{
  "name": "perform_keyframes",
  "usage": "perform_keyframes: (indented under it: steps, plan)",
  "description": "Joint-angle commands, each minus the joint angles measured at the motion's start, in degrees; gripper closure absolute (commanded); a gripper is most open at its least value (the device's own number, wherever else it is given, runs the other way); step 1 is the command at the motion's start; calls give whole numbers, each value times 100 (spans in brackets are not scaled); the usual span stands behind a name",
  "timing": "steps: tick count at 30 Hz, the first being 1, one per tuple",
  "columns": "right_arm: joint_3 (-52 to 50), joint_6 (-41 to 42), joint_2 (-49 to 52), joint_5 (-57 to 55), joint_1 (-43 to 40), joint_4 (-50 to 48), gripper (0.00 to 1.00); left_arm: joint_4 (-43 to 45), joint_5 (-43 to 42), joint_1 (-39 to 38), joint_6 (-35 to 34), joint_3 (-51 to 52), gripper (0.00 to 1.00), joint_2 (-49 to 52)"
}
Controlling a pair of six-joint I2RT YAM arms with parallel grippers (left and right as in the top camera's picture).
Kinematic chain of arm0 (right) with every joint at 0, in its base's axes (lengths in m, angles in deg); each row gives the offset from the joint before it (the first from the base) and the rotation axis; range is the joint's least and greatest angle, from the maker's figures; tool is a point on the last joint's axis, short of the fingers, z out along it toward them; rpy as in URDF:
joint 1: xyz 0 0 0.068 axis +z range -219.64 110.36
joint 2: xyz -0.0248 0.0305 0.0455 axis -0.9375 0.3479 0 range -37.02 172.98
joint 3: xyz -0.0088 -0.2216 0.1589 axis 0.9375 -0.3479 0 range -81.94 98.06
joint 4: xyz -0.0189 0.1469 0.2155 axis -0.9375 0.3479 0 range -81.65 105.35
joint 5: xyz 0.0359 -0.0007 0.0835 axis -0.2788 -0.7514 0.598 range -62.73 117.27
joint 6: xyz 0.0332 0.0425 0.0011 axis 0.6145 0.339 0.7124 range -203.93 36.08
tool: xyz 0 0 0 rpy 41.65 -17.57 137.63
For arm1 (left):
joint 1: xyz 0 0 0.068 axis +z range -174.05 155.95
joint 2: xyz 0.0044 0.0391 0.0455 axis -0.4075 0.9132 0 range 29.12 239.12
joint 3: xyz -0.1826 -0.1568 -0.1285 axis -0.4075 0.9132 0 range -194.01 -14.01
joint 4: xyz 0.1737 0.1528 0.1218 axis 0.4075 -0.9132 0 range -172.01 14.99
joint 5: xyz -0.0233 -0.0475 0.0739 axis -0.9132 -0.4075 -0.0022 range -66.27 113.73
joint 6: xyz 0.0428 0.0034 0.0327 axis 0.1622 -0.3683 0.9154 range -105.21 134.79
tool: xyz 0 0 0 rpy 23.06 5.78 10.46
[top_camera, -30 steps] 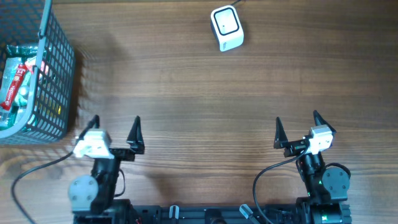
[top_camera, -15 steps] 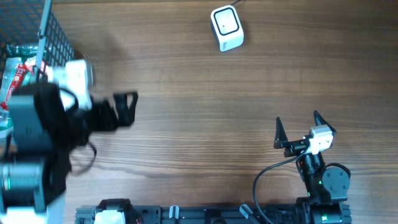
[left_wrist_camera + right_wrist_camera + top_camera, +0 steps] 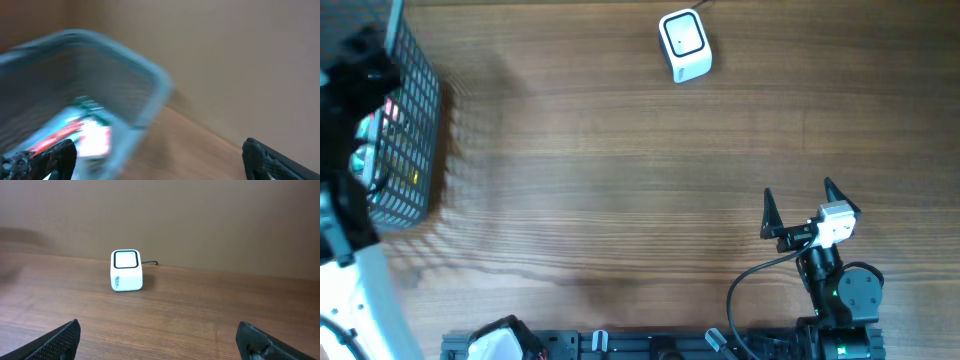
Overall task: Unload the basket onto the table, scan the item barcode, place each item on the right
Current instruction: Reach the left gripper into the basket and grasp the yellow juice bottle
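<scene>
The item is a red, white and green packet (image 3: pixel 92 139) lying in the grey wire basket (image 3: pixel 412 130) at the table's far left; the left wrist view shows it blurred. My left gripper (image 3: pixel 160 167) hovers open by the basket's rim, fingers wide apart and holding nothing. Overhead, my left arm (image 3: pixel 345 190) covers much of the basket. The white barcode scanner (image 3: pixel 683 45) stands at the back centre, its cable trailing off behind, and appears again in the right wrist view as the scanner (image 3: pixel 126 270). My right gripper (image 3: pixel 798 208) stands open and empty at the front right.
Nothing stands between my left gripper and the packet. Bare wooden tabletop (image 3: pixel 620 180) stretches between the basket, the scanner and my right arm's base (image 3: pixel 840 290).
My left arm has swung from the front of the table up and left, over the basket, and is still blurred with motion. The right arm has not moved.
</scene>
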State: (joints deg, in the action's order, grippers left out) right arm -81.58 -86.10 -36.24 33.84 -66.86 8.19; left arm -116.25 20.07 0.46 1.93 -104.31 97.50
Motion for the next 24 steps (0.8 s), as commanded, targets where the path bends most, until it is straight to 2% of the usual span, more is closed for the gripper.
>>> perform_keyframes:
  steps: [1,4,7,13,20,24]
  plan:
    - [-7,81,-50,-79,-46,-17,0,-313,177,1276,-90,-83,0,297]
    - [-7,81,-50,-76,-46,-17,0,-507,173,1784,-90,-83,0,732]
    - [-7,81,-50,-76,-46,-17,0,-649,118,1893,-79,-79,1,1248]
    - [-7,79,-50,-79,-46,-17,0,-953,-72,1891,671,-79,10,2533]
    - [-7,81,-50,-79,-46,-17,0,-1014,-210,1891,675,-79,10,2903]
    - [-7,79,-50,-79,-46,-17,0,-1075,-448,1884,887,-63,13,2935]
